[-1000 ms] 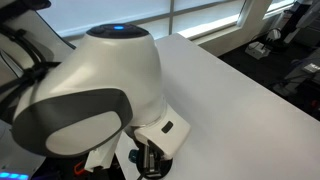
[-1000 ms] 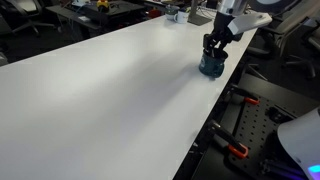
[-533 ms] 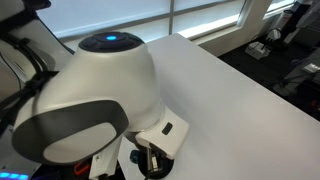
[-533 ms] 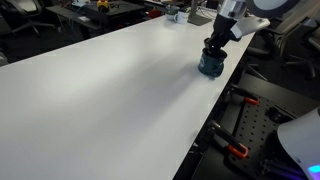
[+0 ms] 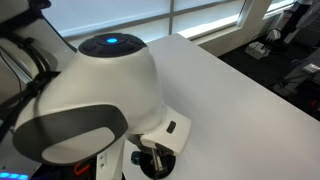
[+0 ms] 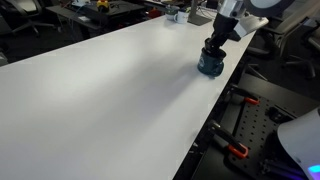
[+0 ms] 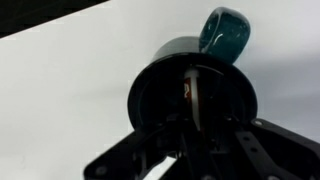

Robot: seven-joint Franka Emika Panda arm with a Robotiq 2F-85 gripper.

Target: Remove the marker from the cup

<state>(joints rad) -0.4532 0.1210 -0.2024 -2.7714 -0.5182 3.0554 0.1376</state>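
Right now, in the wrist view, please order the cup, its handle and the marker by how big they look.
1. cup
2. handle
3. marker, ranked by its visible part only, because the end effector hides some of it.

The table (image 6: 110, 90) was a long plain white one, smooth top, running away toward the far end in an exterior view. Pretty much the only thing sitting on it was the dark round cup (image 6: 210, 66), upright and parked close to the table's side edge. There was some small stuff (image 6: 175, 14) at the far end too, way too tiny to make out.
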